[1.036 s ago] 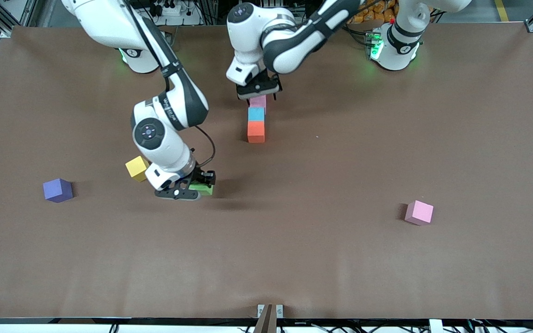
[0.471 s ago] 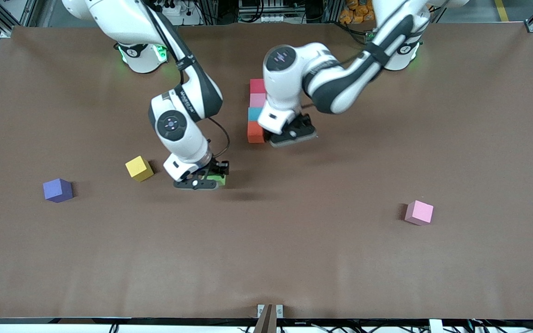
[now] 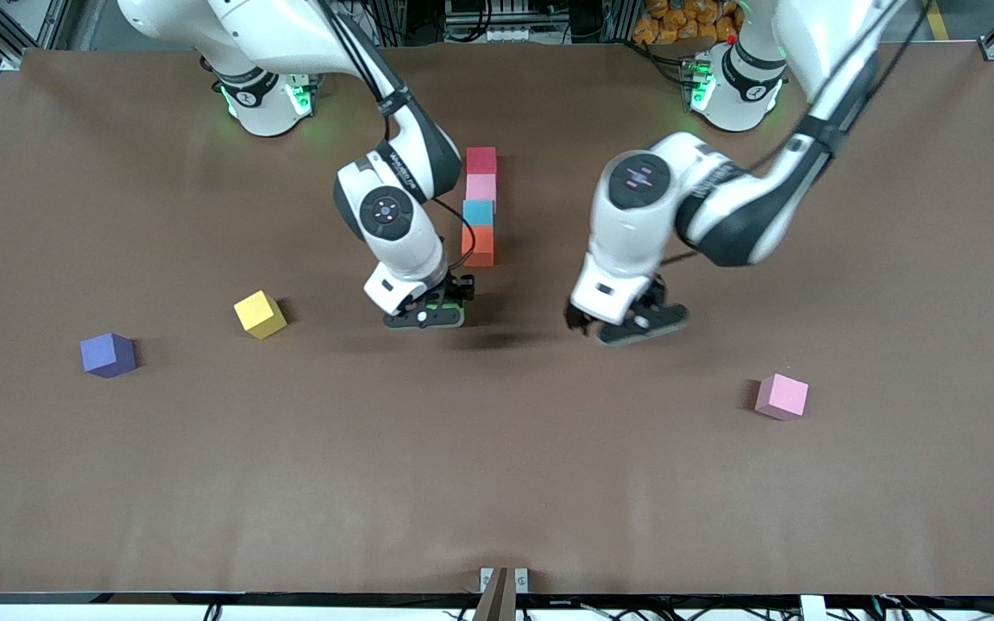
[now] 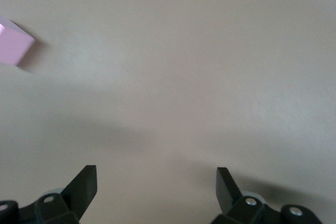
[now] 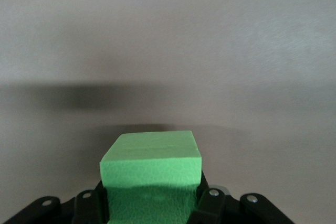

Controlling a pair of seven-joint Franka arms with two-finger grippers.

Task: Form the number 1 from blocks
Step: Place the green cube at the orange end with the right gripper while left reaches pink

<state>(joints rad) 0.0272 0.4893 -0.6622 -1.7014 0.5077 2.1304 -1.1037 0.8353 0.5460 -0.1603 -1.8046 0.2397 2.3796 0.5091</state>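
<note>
Right tool (image 3: 433, 309) clamped on green block (image 5: 151, 174), above the table (image 3: 497, 448) just nearer the camera than the red (image 3: 481, 159), pink (image 3: 481, 186), blue (image 3: 478, 212), orange (image 3: 480, 244) column; left tool (image 3: 626, 321) spread apart, empty; second pink block (image 3: 782, 396) toward the left arm's end.

**What you cannot see at this moment**

In the front view the green block (image 3: 438, 301) is almost wholly hidden inside the right gripper (image 3: 430, 312); you get only a sliver of green. The right arm's cable also covers an edge of the orange block (image 3: 480, 246) and of the light blue block (image 3: 479, 212). In the right wrist view the lower part of the green block is cut off by the picture's edge. In the left wrist view the loose pink block (image 4: 13, 46) is cropped at the edge, and the left gripper's fingers (image 4: 84, 184) show only their tips.
</note>
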